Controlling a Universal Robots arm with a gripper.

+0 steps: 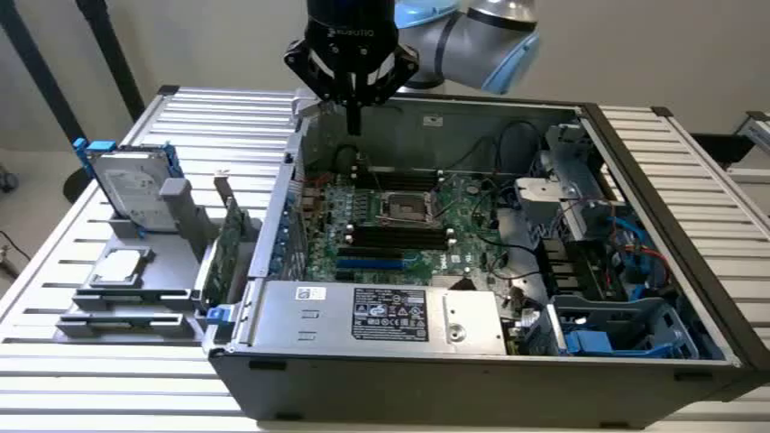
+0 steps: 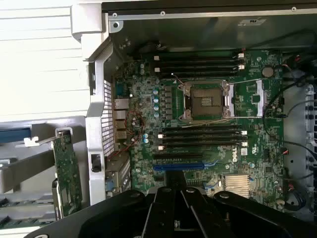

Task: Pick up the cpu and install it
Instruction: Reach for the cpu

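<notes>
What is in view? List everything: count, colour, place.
table: one, pale slatted metal, under everything.
computer case: one, dark grey, open, on the table.
motherboard: one, green, inside the case.
socket: one, black, metal-framed, mid-motherboard.
power supply: one, silver, case's near side.
grey rack: one, exterior view's left of the case.
cpu: one, silver, lying on the rack.
hard drive: one, silver, blue brackets, upright on the rack.
expansion card: one, green, upright between rack and case.
arm: one, grey and blue, above the case.
hand: one, black, shut, empty, above the case's far side.
</notes>
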